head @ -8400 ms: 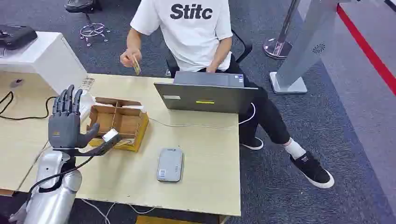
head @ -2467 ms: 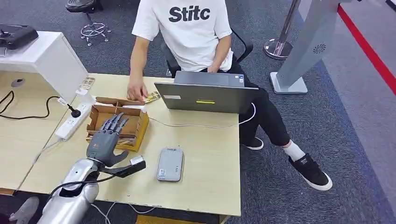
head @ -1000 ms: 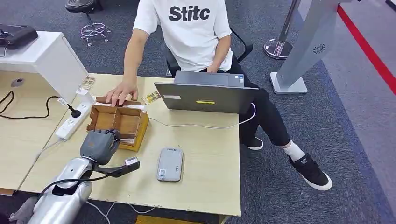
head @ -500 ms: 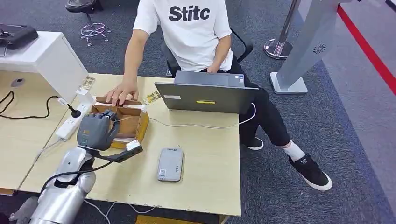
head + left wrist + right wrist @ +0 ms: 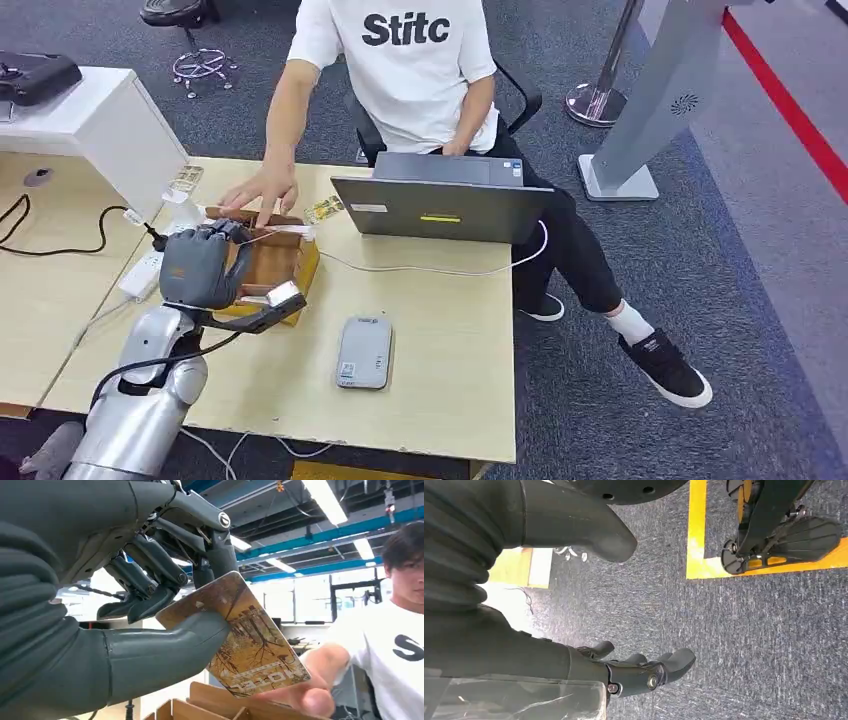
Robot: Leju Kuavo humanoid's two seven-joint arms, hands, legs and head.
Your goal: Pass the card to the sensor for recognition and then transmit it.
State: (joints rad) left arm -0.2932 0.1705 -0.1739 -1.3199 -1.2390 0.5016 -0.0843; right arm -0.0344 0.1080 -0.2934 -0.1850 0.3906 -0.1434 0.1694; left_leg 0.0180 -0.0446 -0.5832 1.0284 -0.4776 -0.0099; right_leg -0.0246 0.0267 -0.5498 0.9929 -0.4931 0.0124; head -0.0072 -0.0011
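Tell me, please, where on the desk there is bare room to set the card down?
Bare wood lies right of the grey sensor, out to the desk's near edge, and between sensor and laptop. It is crowded by the cardboard box, where the left hand holds the card near a person's hand.

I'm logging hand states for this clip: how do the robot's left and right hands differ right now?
The left hand pinches a card between thumb and fingers; the right hand holds nothing, its fingers loosely apart. The left hand is raised above the cardboard box on the table; the right hand hangs over grey carpet. Both are dark grey.
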